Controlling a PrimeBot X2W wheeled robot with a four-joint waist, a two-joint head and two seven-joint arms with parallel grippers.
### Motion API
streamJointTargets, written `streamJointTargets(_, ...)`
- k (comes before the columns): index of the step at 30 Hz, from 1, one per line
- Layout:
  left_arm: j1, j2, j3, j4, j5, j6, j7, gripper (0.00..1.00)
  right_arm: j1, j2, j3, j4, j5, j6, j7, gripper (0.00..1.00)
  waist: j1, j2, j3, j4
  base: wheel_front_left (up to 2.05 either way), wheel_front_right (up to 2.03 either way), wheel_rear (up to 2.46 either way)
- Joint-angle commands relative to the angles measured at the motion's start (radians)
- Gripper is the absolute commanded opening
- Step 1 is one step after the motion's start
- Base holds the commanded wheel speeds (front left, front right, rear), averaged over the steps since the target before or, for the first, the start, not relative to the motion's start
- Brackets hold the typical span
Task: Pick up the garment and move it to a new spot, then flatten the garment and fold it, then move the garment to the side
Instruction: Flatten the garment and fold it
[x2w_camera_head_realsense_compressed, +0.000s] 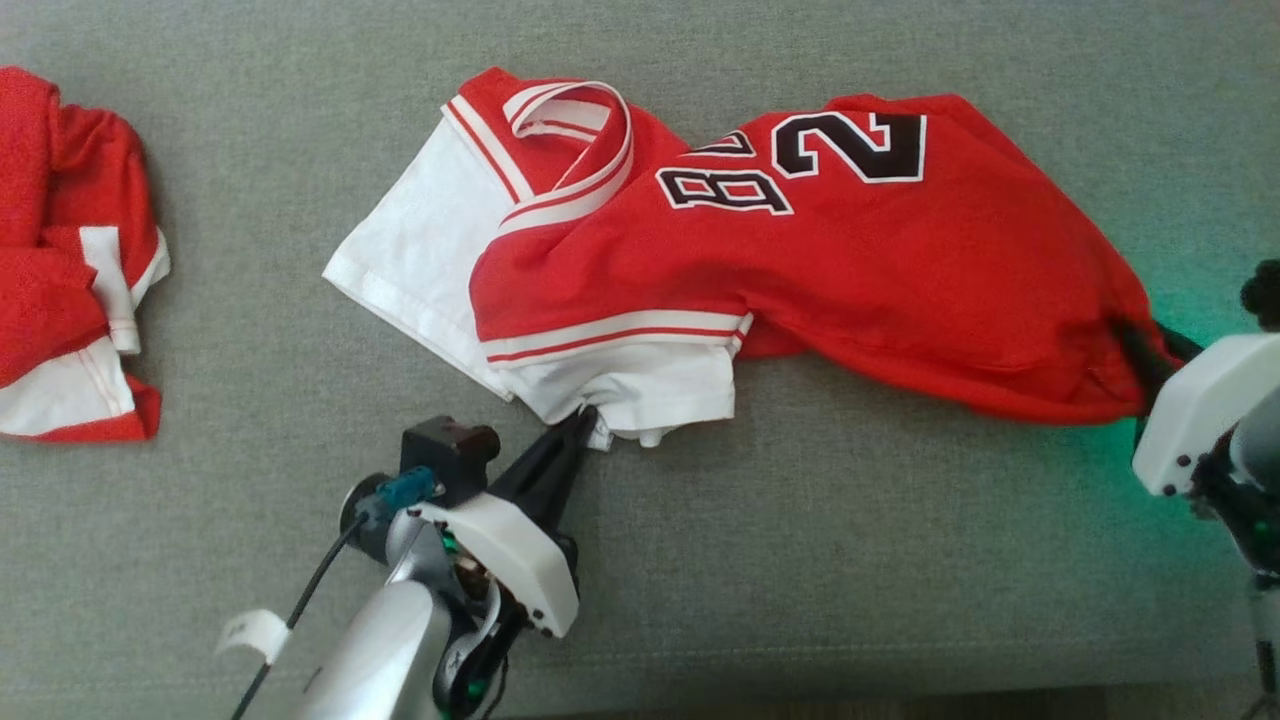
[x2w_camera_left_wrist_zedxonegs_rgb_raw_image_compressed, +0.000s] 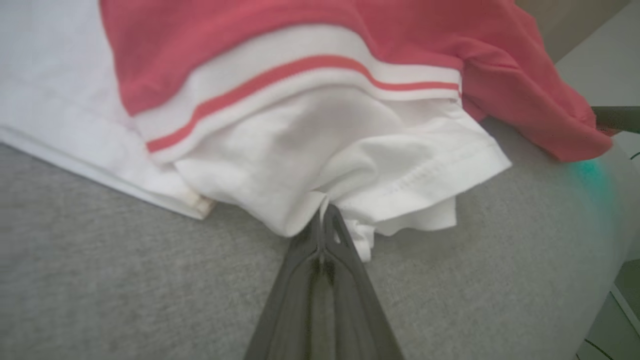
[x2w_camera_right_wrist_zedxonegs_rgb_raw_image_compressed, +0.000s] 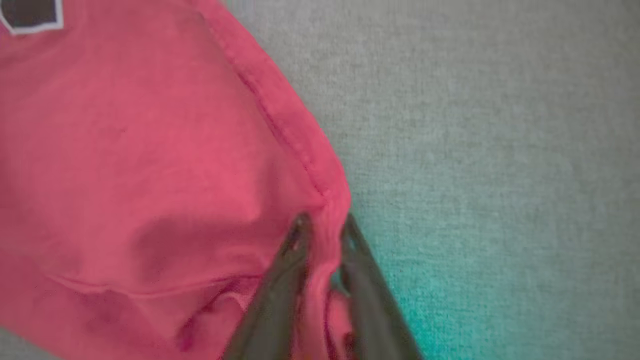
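The red basketball jersey (x2w_camera_head_realsense_compressed: 800, 270) with a white T-shirt layer under it is lying stretched across the middle of the counter (x2w_camera_head_realsense_compressed: 850, 560), and both hands are holding it.

The head view is giving the whole layout. The left hand (x2w_camera_head_realsense_compressed: 585, 420) is reaching up to the near white sleeve (x2w_camera_head_realsense_compressed: 640, 395), and the right hand (x2w_camera_head_realsense_compressed: 1140, 350) is meeting the far right tip of the red body, where the cloth is drawing to a point. A black numeral 2 and black lettering, outlined in white, are facing up beside the striped collar (x2w_camera_head_realsense_compressed: 575, 150). A second red and white garment (x2w_camera_head_realsense_compressed: 70, 270) is lying crumpled at the left edge, well apart from the jersey.

The left wrist view is adding the grip itself: the left hand (x2w_camera_left_wrist_zedxonegs_rgb_raw_image_compressed: 325, 215) is clenched, its two fingers pressed together on the hem of the white sleeve, which is bunching at their tips.

The right wrist view is showing the right hand (x2w_camera_right_wrist_zedxonegs_rgb_raw_image_compressed: 325, 230) grasping a ridge of red hem, one finger on each side and the cloth filling the gap between them.

A grey woven cloth is covering the counter. A teal glow (x2w_camera_head_realsense_compressed: 1130, 450) is tinting it beside the right hand. In the left wrist view the counter's edge is falling away at the right, with pale floor (x2w_camera_left_wrist_zedxonegs_rgb_raw_image_compressed: 620, 320) below.
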Motion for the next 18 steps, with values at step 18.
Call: streamJointTargets(18, -0.029, 0.143, 0.211, -0.288, 0.056, 0.143, -0.217, 0.0, 0.039, 0.093, -0.105, -0.195, 0.099, -0.001, -0.299, 0.0, 0.0, 0.0, -0.142, -0.007, 0.0, 0.0, 0.0)
